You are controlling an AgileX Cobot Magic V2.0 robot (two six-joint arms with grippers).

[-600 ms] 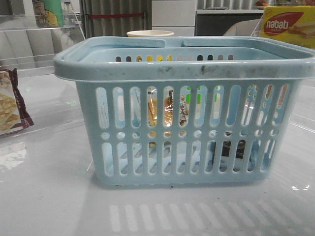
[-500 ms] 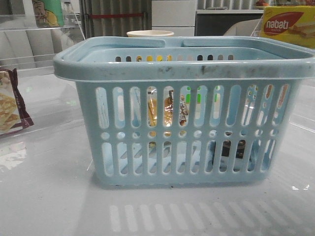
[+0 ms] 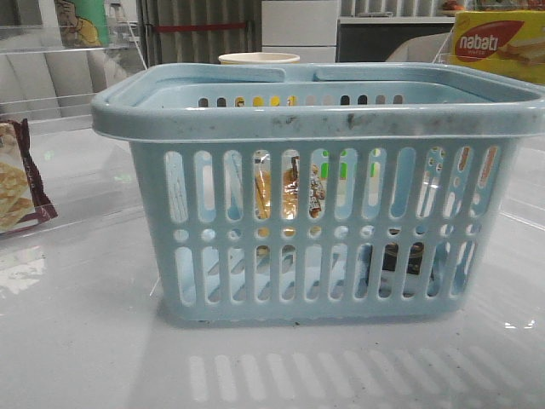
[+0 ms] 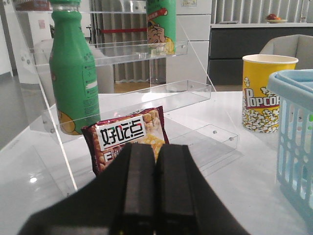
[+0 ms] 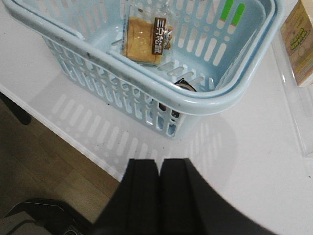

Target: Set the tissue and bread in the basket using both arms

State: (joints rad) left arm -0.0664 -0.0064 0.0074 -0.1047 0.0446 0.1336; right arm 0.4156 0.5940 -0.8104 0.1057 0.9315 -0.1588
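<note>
The light-blue slotted basket [image 3: 319, 123] stands in the middle of the table in the front view. The bagged bread [image 3: 289, 194] shows through its slots and lies inside it in the right wrist view [image 5: 143, 39]. The dark tissue packet [image 3: 402, 256] sits low inside at the right, glimpsed under the rim in the right wrist view [image 5: 185, 85]. My left gripper [image 4: 156, 147] is shut and empty, facing the maroon cracker bag, with the basket's corner [image 4: 296, 142] beside it. My right gripper [image 5: 159, 163] is shut and empty, outside the basket [image 5: 161, 90] over the table near its edge. Neither gripper shows in the front view.
A maroon-edged cracker bag [image 4: 128, 137] leans at a clear acrylic shelf [image 4: 122, 93] holding a green bottle [image 4: 73, 73]. A yellow popcorn cup [image 4: 264, 93] stands behind the basket. A yellow nabati box [image 3: 498, 43] is at the back right. The table edge and floor [image 5: 44, 161] are close.
The cracker bag at the left edge of the front view has not moved. Basket and contents have not moved.
</note>
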